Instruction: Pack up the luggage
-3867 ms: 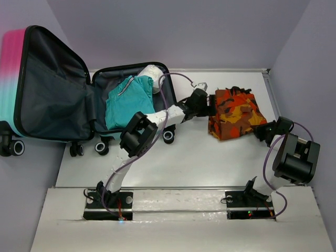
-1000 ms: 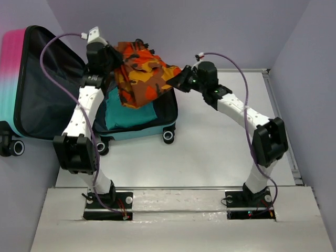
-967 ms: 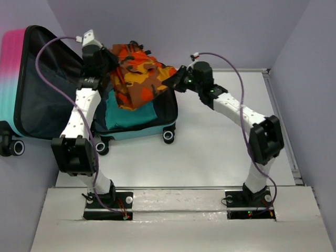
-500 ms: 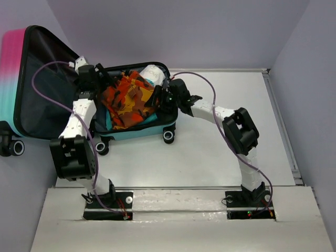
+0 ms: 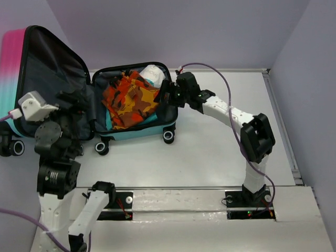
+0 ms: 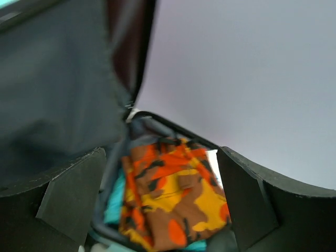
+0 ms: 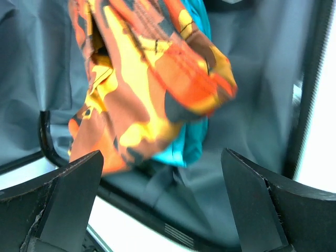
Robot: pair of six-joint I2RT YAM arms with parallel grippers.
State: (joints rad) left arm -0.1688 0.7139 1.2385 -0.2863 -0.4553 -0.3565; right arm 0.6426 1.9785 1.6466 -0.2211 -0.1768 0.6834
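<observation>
The luggage [image 5: 48, 89] lies open, its pink-to-teal lid upright at the left and its base in the middle. An orange camouflage garment [image 5: 130, 100] rests in the base on a teal garment [image 5: 109, 122], loose from both grippers. My left gripper [image 5: 77, 100] hangs open in front of the lid's grey lining [image 6: 52, 94]; between its fingers [image 6: 71, 202] the camouflage garment [image 6: 173, 194] shows below. My right gripper [image 5: 167, 94] stands open at the base's right rim. In the right wrist view the garment [image 7: 142, 84] and teal cloth [image 7: 184, 142] lie beyond its open gripper [image 7: 163, 205].
A white roll [image 5: 152, 73] sits at the back of the suitcase base. The suitcase wheels [image 5: 168, 136] stick out from its front side. Grey walls close in the back and both sides. The left arm's wrist [image 5: 34, 105] rises high, near the camera.
Both grippers have opened and let go of the camouflage garment, which now lies in the suitcase. The left arm has swung back left and up; the right gripper drew back to the rim.
</observation>
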